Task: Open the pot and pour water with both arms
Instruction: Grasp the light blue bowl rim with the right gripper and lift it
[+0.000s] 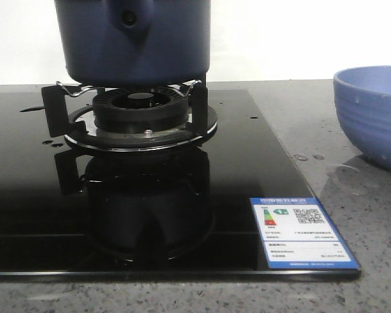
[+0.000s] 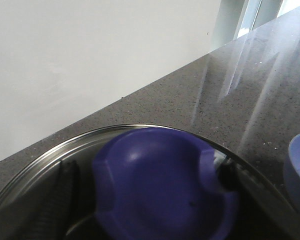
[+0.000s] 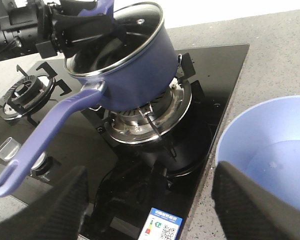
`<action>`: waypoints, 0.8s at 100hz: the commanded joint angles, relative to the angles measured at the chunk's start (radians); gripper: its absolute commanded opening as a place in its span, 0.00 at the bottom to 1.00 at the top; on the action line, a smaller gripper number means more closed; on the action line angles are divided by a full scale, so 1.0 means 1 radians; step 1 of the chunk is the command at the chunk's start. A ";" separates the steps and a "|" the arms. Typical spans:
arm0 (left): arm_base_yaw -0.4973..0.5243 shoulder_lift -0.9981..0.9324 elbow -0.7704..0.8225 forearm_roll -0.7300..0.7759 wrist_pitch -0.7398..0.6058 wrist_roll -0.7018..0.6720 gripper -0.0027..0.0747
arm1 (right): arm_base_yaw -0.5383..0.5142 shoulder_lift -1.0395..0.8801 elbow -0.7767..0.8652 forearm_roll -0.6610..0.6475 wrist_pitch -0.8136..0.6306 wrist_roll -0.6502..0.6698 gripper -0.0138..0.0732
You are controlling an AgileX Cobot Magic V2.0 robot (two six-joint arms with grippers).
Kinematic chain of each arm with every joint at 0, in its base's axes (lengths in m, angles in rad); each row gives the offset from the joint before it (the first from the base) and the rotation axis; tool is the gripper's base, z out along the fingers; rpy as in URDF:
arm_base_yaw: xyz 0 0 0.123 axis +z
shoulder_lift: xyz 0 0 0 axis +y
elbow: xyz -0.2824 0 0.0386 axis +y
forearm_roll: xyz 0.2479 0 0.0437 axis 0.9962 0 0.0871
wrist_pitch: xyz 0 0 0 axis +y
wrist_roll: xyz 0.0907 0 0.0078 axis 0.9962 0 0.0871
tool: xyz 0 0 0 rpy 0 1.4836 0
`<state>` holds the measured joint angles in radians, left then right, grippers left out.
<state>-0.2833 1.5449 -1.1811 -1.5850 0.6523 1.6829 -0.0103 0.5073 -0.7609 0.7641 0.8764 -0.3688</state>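
The dark navy pot (image 1: 133, 39) stands on the gas burner (image 1: 140, 107), its handle end pointing at the front camera. In the right wrist view the pot (image 3: 135, 70) carries a glass lid (image 3: 135, 25) with a steel rim, and its long handle (image 3: 45, 145) sticks out. My left gripper (image 3: 90, 25) is over the lid, shut on its blue knob (image 2: 160, 190); a dark finger (image 2: 65, 200) shows beside the knob. My right gripper (image 3: 150, 215) is open and empty, above the stove's front corner. Neither gripper shows in the front view.
A light blue ribbed bowl (image 1: 371, 114) stands on the grey counter right of the black glass hob (image 1: 182, 215); it also shows in the right wrist view (image 3: 270, 150). A second burner (image 3: 25, 92) and a knob (image 3: 10, 147) lie beyond the pot's handle.
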 commanded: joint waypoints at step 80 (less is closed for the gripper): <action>0.129 -0.489 0.045 0.071 -0.082 -0.309 0.40 | -0.028 0.223 -0.081 -0.054 -0.094 0.021 0.70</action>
<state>-0.1863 1.1563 -1.1414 -1.5300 0.5719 1.4701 -0.0171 0.6596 -0.7807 0.7248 0.8296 -0.3688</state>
